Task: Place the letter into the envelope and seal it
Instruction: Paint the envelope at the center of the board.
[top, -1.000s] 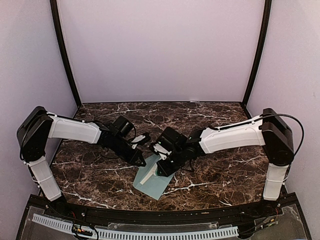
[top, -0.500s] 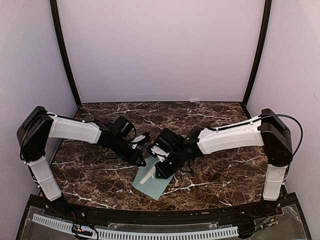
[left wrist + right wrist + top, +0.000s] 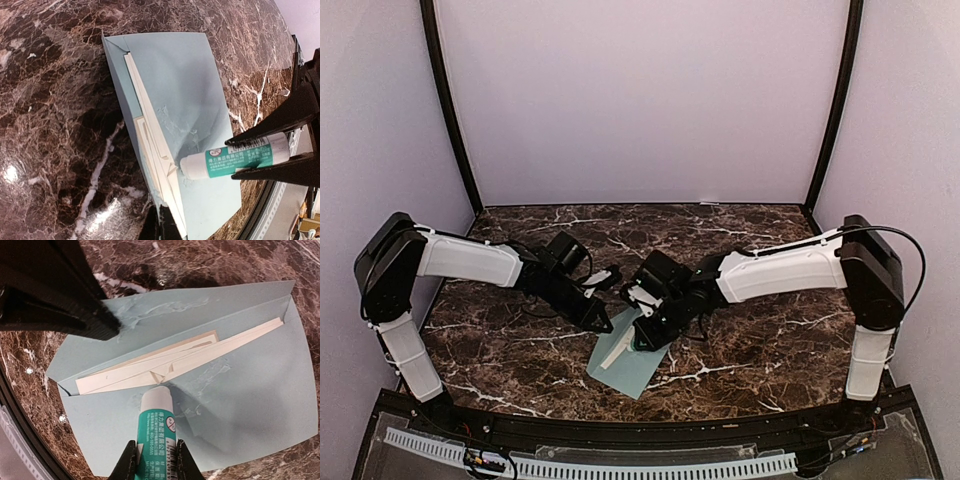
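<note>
With right gripper [image 3: 154, 460] clamped on white-green glue stick [image 3: 156, 420], closed left gripper [image 3: 102, 322] pinning teal paper envelope [image 3: 250, 405], spread glue clear of cream letter [image 3: 150, 372].

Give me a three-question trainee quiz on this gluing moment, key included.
1. Multiple choice: what does the right gripper hold? A) a pen B) a glue stick C) a folded sheet
2. True or false: the letter lies wholly outside the envelope.
3. Fill in: the shut left gripper rests its tip on the envelope's open ____.

Key: 1 B. 2 False: it is tucked inside, with only its edge showing. 3 flap.
</note>
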Controlling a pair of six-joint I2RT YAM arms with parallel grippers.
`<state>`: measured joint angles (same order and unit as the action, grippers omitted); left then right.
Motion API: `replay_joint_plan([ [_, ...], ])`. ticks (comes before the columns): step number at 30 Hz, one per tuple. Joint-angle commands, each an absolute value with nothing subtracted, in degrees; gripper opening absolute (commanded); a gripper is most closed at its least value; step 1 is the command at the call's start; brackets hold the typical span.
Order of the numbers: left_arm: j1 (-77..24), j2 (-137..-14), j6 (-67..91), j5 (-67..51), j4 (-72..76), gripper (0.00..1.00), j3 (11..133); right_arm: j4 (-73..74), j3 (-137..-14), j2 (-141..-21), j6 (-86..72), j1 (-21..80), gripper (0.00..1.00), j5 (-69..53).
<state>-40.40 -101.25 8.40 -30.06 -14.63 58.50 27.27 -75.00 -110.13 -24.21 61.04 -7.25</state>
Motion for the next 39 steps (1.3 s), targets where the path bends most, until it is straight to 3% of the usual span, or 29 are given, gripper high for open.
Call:
replay_joint_plan([
  [1, -40.9, -101.9, 7.3, -30.8, -15.1, 0.0, 59.1, 32.1, -72.9, -112.3, -24.7, 58.6, 0.07, -2.0],
  [19, -41.0, -102.3, 7.3, -30.6, -15.1, 0.0, 59.3, 31.7, -71.8, -112.1, -22.9, 55.6, 0.07, -2.7],
  [39, -41.0, -102.5, 8.8, -29.8, -15.2, 0.0, 59.5, 33.3, -74.5, -113.3, -19.5, 63.5, 0.08, -13.5],
])
